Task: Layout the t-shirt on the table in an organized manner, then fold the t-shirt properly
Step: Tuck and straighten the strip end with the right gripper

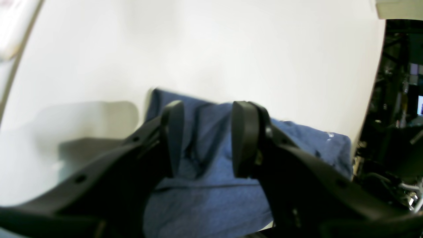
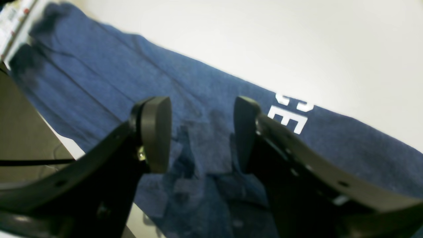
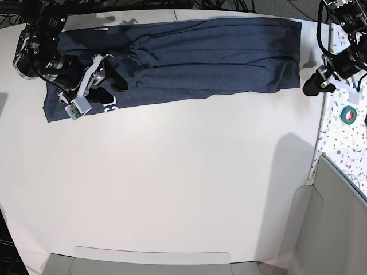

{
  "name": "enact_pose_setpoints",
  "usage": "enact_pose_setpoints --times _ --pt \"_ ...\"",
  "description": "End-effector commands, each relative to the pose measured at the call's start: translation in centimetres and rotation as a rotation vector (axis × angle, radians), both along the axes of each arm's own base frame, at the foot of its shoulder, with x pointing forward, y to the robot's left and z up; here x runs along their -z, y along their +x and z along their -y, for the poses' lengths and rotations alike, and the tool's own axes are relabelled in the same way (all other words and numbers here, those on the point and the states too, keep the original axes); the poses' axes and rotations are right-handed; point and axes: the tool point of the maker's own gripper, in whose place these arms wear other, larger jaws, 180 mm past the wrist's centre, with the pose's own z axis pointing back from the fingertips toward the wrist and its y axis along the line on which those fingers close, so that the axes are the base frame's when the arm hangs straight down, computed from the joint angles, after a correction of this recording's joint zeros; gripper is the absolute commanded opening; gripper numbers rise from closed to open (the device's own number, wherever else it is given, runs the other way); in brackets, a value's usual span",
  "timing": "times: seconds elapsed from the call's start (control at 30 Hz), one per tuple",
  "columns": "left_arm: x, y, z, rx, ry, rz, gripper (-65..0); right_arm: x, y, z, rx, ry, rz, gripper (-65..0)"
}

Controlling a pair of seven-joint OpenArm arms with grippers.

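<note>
Between my two grippers the t-shirt [image 3: 189, 57] lies folded lengthwise on the table [image 3: 172, 183]; white letters, partly readable "E". Left gripper [image 1: 206, 138] and right gripper [image 2: 201, 132] released, empty.

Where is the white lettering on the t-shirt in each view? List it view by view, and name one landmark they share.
Left wrist: not in view; only plain blue t-shirt between the left gripper fingers.
Right wrist: white lettering right of centre, beside the right gripper.
Base: a sliver of it at the shirt's left end, next to the gripper there.
Shared landmark: the shirt's long edge against the white table.
</note>
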Motion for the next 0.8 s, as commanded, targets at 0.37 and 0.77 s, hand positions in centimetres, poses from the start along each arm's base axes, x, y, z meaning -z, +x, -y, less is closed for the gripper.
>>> enact_pose_setpoints --times 0.37,0.77 --pt "4.3 -5.2 -2.0 -0.103 -0.048 -0.158 -35.8 -1.9 1.6 1.6 0.064 0.002 0.08 -34.5" --pt "6.2 -7.4 -0.6 -0.139 -0.095 -0.196 -35.8 -2.2 2.0 2.5 0.095 -0.003 0.095 -34.6"
